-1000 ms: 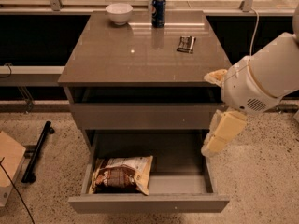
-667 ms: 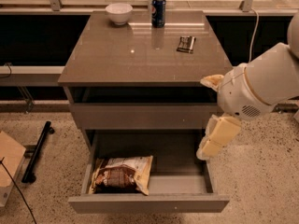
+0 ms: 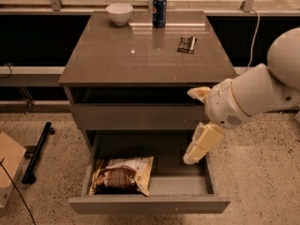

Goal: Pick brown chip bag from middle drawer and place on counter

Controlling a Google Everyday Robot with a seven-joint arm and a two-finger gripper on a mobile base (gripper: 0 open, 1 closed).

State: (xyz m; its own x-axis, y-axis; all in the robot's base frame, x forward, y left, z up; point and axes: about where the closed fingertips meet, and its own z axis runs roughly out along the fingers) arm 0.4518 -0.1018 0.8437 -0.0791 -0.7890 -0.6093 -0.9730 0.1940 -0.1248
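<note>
Brown chip bag [image 3: 123,175] lies flat at the open middle drawer's [image 3: 150,203] left; gripper [image 3: 191,125] hangs over its right side, jaws wide apart.

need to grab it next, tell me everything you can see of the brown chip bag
The brown chip bag is a crinkly pouch with a dark brown centre panel, pale lettering and cream edges. It lies flat on the floor of the open middle drawer, in its left half. Nothing grips it; the gripper hangs open over the drawer's right side, apart from it.
</note>
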